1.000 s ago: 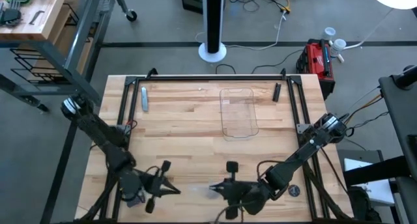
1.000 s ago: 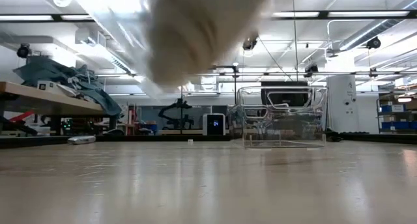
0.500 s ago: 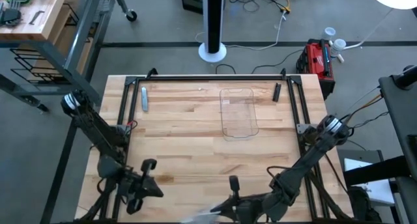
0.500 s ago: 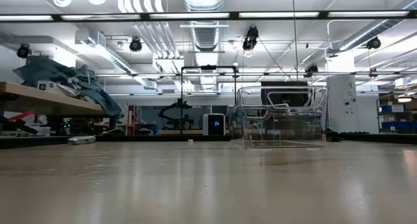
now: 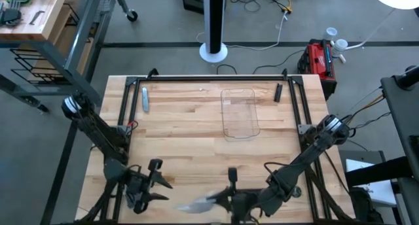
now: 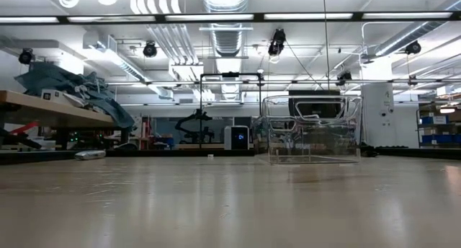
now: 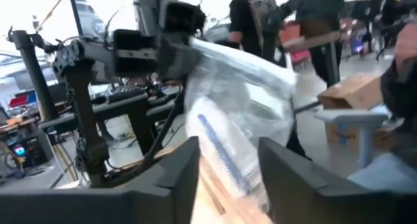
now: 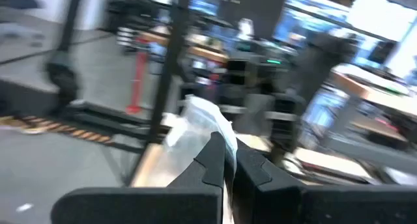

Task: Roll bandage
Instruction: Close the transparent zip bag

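Light wood plank counter (image 5: pixel 190 130), black metal frame along edges. Clear rectangular plastic tray (image 5: pixel 239 113) sits flat on counter, toward far side, right of centre; seen from counter level, tray (image 6: pixel 311 130) stands empty-looking, see-through walls. Small grey flat object (image 5: pixel 145 98) lies on counter well left of tray, near far left corner. Short dark bar-shaped object (image 5: pixel 278 92) lies just right of tray, near far right corner. Round dark disc (image 5: pixel 295 191) on counter well nearer than tray, by right edge.
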You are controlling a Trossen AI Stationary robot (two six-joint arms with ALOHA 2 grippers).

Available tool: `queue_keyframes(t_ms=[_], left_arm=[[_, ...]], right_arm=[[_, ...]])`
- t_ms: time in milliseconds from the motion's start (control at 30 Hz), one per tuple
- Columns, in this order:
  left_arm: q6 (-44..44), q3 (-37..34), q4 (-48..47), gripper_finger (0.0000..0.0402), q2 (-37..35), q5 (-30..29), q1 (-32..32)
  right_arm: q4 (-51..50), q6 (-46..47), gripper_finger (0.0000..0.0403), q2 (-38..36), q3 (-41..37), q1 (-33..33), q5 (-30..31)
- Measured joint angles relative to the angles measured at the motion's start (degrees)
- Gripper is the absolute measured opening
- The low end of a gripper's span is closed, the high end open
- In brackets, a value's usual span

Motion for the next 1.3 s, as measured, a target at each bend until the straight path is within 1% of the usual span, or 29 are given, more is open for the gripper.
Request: queue_keyframes(t_ms=[67,133,233,267,333,567,700,867,1033,1200,1300], left_arm=[[-0.2,0.8,-1.7,0.0191,1.2,-2.0,0.4],[-0.4,1.5,-2.2,0.0202,2.1,-6.5,0.5],[-0.1,1.8,-2.5,0.0207,3.2,-12.1,0.6],[-0.1,1.8,-2.5,0.0207,3.3,-13.2,0.6],[-0.2,2.2,-2.3,0.0203,3.6,-13.4,0.7],[-0.1,3.3,-2.4,0.0185,3.9,-13.3,0.9],[-0.2,3.4,-2.4,0.0178,3.9,-12.0,0.9],[-1.8,3.4,-2.3,0.0177,3.9,-7.4,0.9],[-3.0,3.4,-2.0,0.0188,3.9,-5.8,1.1],[-5.0,3.5,-1.9,0.0188,3.9,-5.0,3.4],[-6.7,3.6,-1.8,0.0178,3.9,-0.1,5.2]], right_arm=[[0.0,0.4,0.0000,0.0,0.0,-0.5,3.4],[-0.1,0.4,0.0000,0.0,0.0,-0.6,5.5],[-0.4,0.4,0.0000,0.0,0.0,-0.6,6.2],[-0.5,0.4,0.0000,0.0,0.0,-0.6,6.4],[-1.0,0.5,0.0000,0.0,0.0,-0.5,7.0],[-1.7,0.5,0.0000,0.0,0.0,-0.7,7.2],[-1.9,0.4,0.0000,0.0,0.0,-0.8,7.2],[-3.5,-0.5,0.0000,0.0,0.0,-0.9,7.2],[-3.5,-0.6,0.0000,0.0,0.0,-0.9,7.1],[-3.1,-0.2,0.0000,0.0,0.0,-1.2,5.6],[-3.1,1.1,0.0000,0.0,0.0,-1.8,5.1]])
